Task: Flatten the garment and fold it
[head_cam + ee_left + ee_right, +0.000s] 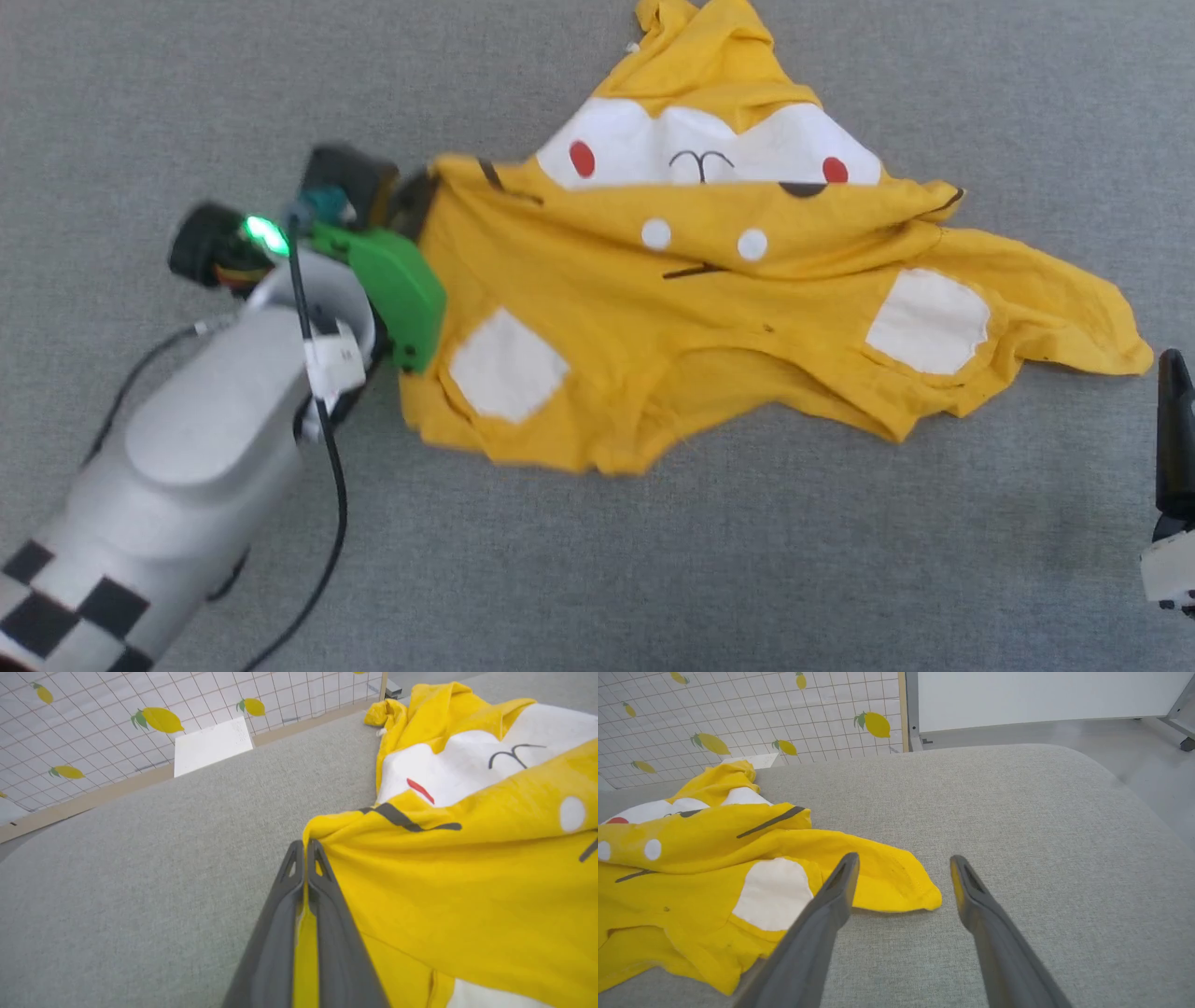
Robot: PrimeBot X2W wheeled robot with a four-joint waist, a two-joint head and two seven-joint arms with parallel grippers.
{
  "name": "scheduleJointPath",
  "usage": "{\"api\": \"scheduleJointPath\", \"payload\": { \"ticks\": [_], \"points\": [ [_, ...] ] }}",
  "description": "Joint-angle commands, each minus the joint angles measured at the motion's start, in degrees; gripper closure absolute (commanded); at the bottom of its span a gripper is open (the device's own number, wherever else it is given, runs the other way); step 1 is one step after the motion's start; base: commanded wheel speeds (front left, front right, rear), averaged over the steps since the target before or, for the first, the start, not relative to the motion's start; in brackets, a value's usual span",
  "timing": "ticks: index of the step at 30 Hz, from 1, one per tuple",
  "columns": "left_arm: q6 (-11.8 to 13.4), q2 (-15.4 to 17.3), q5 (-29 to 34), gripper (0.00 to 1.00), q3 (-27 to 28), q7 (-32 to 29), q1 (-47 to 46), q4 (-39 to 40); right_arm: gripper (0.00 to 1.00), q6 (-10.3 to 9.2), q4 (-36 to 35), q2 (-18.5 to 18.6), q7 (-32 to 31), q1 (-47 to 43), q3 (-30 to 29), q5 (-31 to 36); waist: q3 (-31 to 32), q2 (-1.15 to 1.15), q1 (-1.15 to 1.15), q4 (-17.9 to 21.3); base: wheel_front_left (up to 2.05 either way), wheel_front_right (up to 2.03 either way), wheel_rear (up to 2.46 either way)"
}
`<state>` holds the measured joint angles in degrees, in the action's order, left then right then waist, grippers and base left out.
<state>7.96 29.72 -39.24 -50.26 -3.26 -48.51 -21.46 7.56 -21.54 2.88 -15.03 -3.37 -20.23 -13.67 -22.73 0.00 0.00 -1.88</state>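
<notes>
The garment (709, 308), a mustard-yellow T-shirt with a white cartoon face, red cheek dots and white patches, lies crumpled on the grey cushion surface (653, 560). My left gripper (306, 845) is shut on the garment (444, 882) at its left edge, with yellow cloth pinched between the dark fingers. In the head view that left gripper (420, 201) sits at the shirt's upper left corner. My right gripper (903, 861) stands open well above the surface, its tips beside the garment's (714, 872) right corner, touching nothing. One right finger (1174, 429) shows at the right edge.
A white grid wall with lemon prints (93, 718) and a wooden rail (117, 788) run behind the cushion. A white card (212, 744) leans there. The cushion's rounded edge (1134, 793) drops to a grey floor on the right.
</notes>
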Motion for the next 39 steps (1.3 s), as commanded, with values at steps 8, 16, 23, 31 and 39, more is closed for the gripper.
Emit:
{"api": "scheduleJointPath", "payload": {
  "ticks": [8, 16, 23, 31, 39],
  "points": [
    [1.03, -6.32, 1.09, 0.80, 0.60, 5.37, -3.80, -8.93, 0.00, -0.08, 0.11, -0.01, 0.23, 2.12, 1.13, 0.50, -1.49, 0.00, 0.00, 0.04, 0.00, 0.00, 0.00],
    [1.33, -9.43, -0.23, 0.00, 1.71, 11.83, -1.69, -14.08, 0.00, -0.08, 0.93, -0.01, 0.13, 1.51, 0.96, 0.93, 1.44, 0.00, 0.00, -1.58, 0.00, 0.00, 0.00],
    [7.41, -3.10, -2.46, 0.00, 4.06, 12.20, 9.02, -2.37, 0.00, -0.08, 1.32, -0.01, -0.39, -0.85, 1.18, 0.50, 5.74, 0.00, 0.00, -3.28, 0.00, 0.00, 0.00],
    [9.87, 2.21, -5.74, 0.00, 1.93, 3.50, 18.14, 9.00, 0.00, -0.08, 0.37, -0.01, -1.07, -1.76, 1.28, 0.52, 5.37, 0.00, 0.00, -3.59, 0.00, 0.00, 0.00],
    [9.09, 1.68, -6.36, 0.00, -0.58, -1.85, 17.51, 7.82, 0.00, -0.08, -0.50, -0.01, -1.66, -0.87, 1.48, 0.74, 3.30, 0.00, 0.00, -2.96, 0.00, 0.00, 0.00]
  ]
}}
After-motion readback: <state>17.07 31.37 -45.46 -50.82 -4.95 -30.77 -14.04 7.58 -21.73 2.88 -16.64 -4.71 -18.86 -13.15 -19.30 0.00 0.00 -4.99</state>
